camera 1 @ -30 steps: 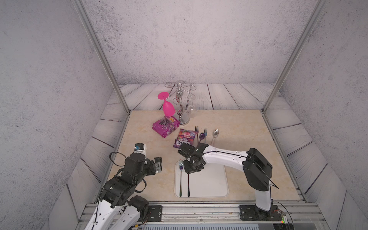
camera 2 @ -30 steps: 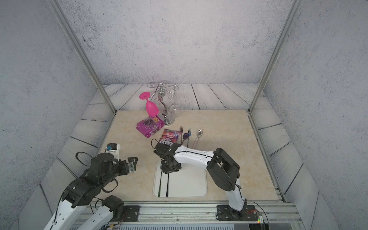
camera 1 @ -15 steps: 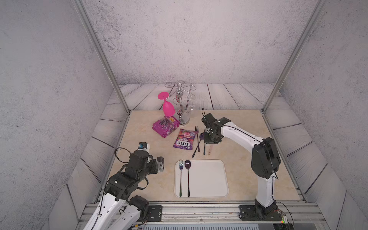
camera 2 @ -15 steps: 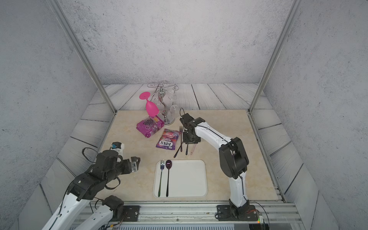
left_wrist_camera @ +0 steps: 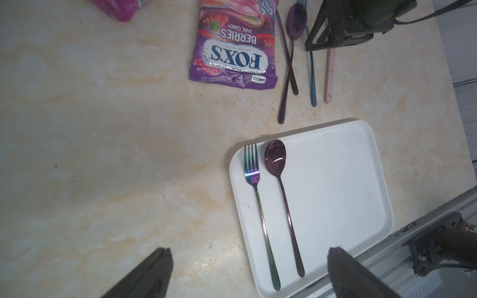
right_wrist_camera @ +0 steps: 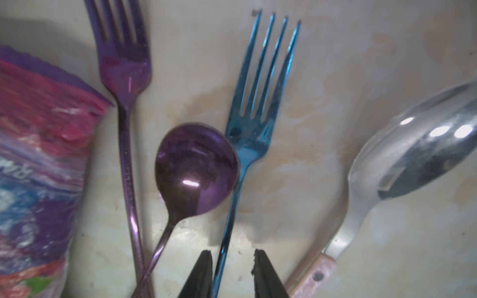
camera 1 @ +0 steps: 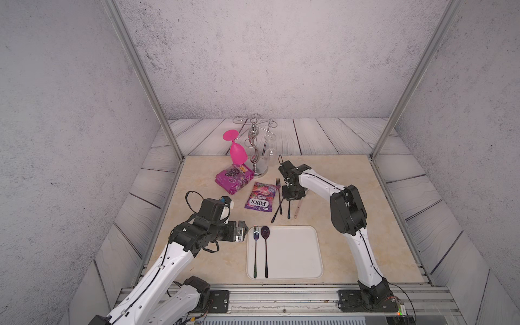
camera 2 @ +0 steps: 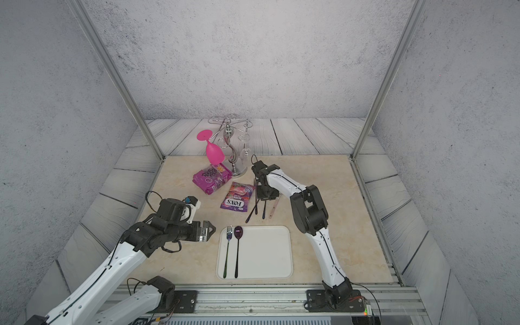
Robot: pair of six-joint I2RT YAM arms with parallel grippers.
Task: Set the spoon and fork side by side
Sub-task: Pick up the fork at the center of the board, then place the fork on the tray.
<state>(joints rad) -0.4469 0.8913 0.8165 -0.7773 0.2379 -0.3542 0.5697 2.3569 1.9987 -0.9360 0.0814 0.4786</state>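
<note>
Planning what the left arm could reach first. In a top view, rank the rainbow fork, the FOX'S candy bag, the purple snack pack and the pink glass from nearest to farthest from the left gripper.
From the left gripper:
1. rainbow fork, beside it on the tray
2. FOX'S candy bag, mid-table
3. purple snack pack, farther back
4. pink glass, rearmost

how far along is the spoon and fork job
Done: iridescent fork and purple spoon lie parallel on the white tray. In hand: right gripper straddles the blue fork handle, jaws not yet clamped. To do: pair it with a spoon; left gripper is open, empty.
</note>
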